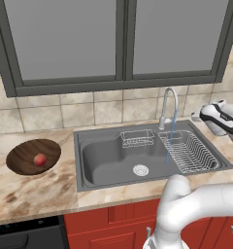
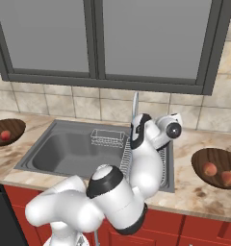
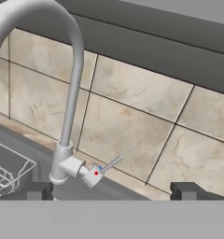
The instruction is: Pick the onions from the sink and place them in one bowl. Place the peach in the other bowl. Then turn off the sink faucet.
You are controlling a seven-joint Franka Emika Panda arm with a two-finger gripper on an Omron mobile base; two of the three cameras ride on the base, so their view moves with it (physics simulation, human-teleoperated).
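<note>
The sink faucet (image 1: pixel 167 104) stands behind the sink (image 1: pixel 103 160), and a thin blue stream of water falls from its spout. In the hand view the faucet's side lever (image 3: pixel 108 164) sticks out just ahead of my gripper (image 3: pixel 113 190), which is open, its tips wide apart with nothing between them. From the left base view, my gripper (image 1: pixel 200 115) hovers right of the faucet. The peach (image 1: pixel 39 159) lies in the other bowl (image 1: pixel 22 154) on the left counter. Two onions (image 2: pixel 210 168) (image 2: pixel 228 178) rest in one bowl (image 2: pixel 204 158) on the right counter.
A wire basket (image 1: pixel 137 138) hangs at the basin's back and a wire dish rack (image 1: pixel 189 151) fills its right side. The white drain (image 1: pixel 141 169) is at the bottom. Tiled wall and a dark window frame rise close behind the faucet.
</note>
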